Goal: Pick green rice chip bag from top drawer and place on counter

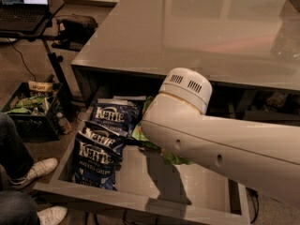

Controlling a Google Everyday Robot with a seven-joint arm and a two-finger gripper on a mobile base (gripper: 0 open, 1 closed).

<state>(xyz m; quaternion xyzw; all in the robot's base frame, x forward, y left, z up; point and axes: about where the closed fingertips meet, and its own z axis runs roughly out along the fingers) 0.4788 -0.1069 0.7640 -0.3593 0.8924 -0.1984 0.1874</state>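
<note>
Where the one camera looks down from above, a wide grey worktop [187, 32] is seen filling the upper right, its glossy surface marked by soft reflections. Below its front edge a shallow grey drawer [140, 201] is pulled out, and part of its flat bottom is left bare near the front.

A thick white robot arm [225, 144] is stretched in from the right, across the drawer, with its rounded, vented end raised just in front of the worktop edge. The tool is hidden behind this arm, somewhere over the middle of the drawer; it is closed, but it cannot be told whether it is gripping anything.

Two green bags are found inside the drawer, towards the back. Only scraps of them are seen: one at the left edge of the arm and another under the arm's lower side. How they lie, and whether either is lifted off the bottom, cannot be judged.

At least three dark-blue chip bags are laid on the drawer's left side, from the back [115, 116] towards the front [96, 158], overlapping slightly.

On the floor at left, a black crate [28, 108] of packets is placed. A laptop [23, 3] is seen top left, and white shoes [35, 170] at the lower left.
</note>
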